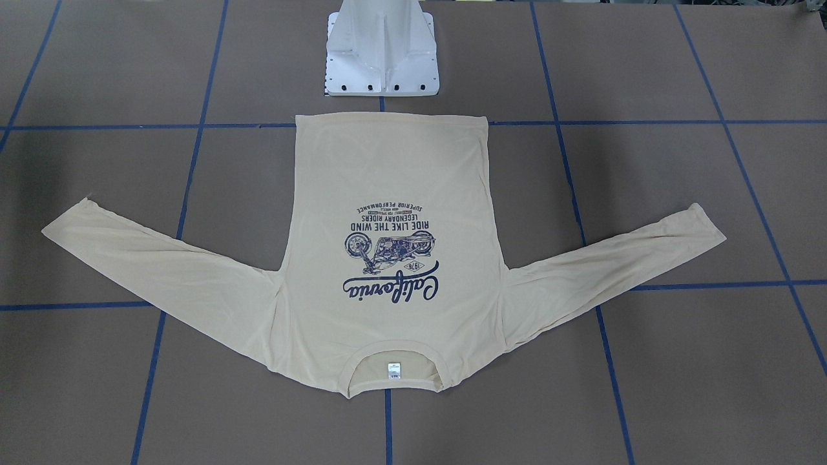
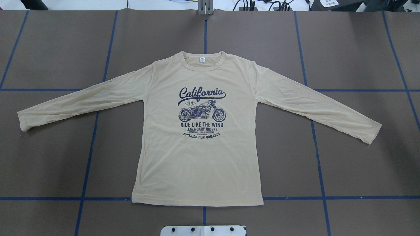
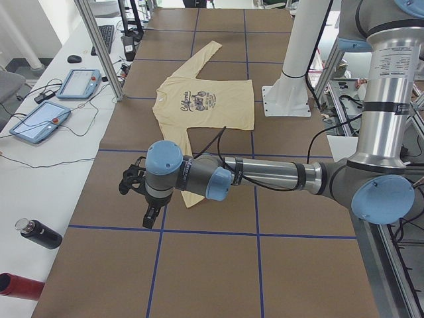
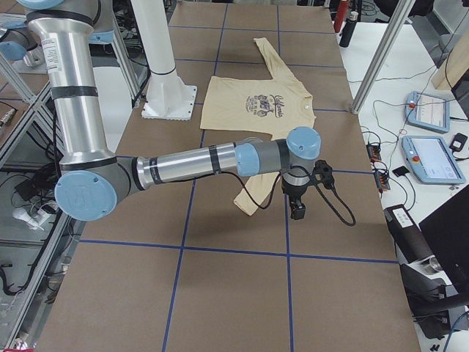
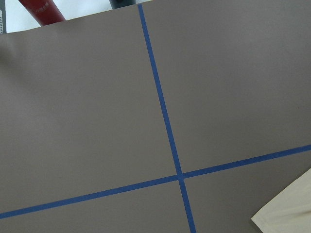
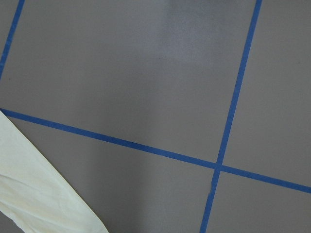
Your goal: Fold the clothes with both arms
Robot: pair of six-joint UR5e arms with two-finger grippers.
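You have the shirt (image 2: 200, 157) flat for folding; left gripper (image 3: 151, 217) and right gripper (image 4: 297, 209) hang near its cuffs, and I cannot tell whether either is spread.

One T-shirt (image 2: 197, 157), two arms (image 3: 265, 173).

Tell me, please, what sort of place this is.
Probably a robotics lab: a left arm and right arm reach over a table gridded with blue tape, a shirt lies flat on it, and control tablets sit beside it.
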